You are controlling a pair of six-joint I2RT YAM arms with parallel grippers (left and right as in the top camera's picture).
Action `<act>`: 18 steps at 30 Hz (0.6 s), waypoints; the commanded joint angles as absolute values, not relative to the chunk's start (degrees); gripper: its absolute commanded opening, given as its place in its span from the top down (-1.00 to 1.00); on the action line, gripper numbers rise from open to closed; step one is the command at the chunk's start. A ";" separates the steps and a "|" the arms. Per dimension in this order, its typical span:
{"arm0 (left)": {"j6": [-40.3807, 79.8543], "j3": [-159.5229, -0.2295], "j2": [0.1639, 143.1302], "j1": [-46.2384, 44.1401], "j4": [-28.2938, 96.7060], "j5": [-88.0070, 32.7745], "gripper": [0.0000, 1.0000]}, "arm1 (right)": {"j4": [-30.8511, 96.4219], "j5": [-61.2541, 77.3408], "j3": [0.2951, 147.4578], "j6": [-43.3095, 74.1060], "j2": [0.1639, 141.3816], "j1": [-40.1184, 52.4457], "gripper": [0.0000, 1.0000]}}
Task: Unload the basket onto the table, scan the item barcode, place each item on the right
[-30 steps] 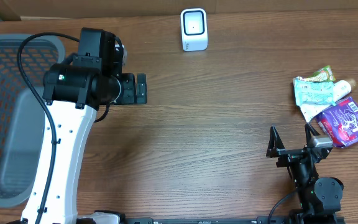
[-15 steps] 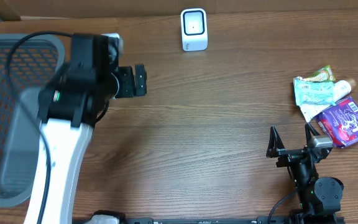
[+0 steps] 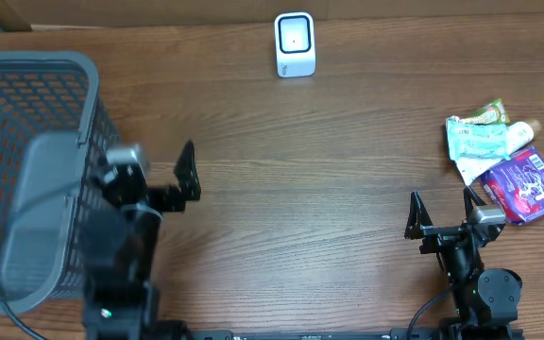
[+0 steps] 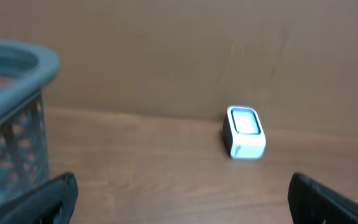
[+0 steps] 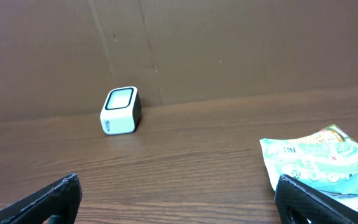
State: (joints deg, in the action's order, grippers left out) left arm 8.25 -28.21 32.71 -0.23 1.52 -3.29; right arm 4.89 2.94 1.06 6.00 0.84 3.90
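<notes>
The white barcode scanner [image 3: 295,44] stands at the far middle of the table, also seen in the left wrist view [image 4: 246,130] and the right wrist view [image 5: 120,111]. The items lie at the right edge: a white-green pouch [image 3: 480,142] [image 5: 319,165], a green snack packet [image 3: 486,114] and a purple packet [image 3: 525,187]. My left gripper [image 3: 151,189] [image 4: 182,208] hangs open and empty on the left, beside the basket. Open and empty too, my right gripper [image 3: 441,203] [image 5: 179,205] sits at the near right, just short of the purple packet.
A grey mesh basket [image 3: 26,113] [image 4: 11,124] fills the left side of the table. A cardboard wall runs along the far edge behind the scanner. Bare wood lies between the two arms.
The left arm has pulled back from near the basket's far corner to the middle of its right side, its gripper still open. The right arm and the items have not moved.
</notes>
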 commanded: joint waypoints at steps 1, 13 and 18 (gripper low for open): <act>2.96 -17.82 26.50 0.10 -5.26 -4.75 -0.99 | 4.54 2.61 0.45 6.15 0.16 4.27 -1.00; -4.38 -0.27 9.80 0.14 -9.06 -4.47 -0.99 | 4.54 2.61 0.45 6.15 0.16 4.27 -1.00; -4.69 -0.27 5.87 0.12 -0.03 -4.49 -0.99 | 4.54 2.61 0.45 6.15 0.16 4.27 -1.00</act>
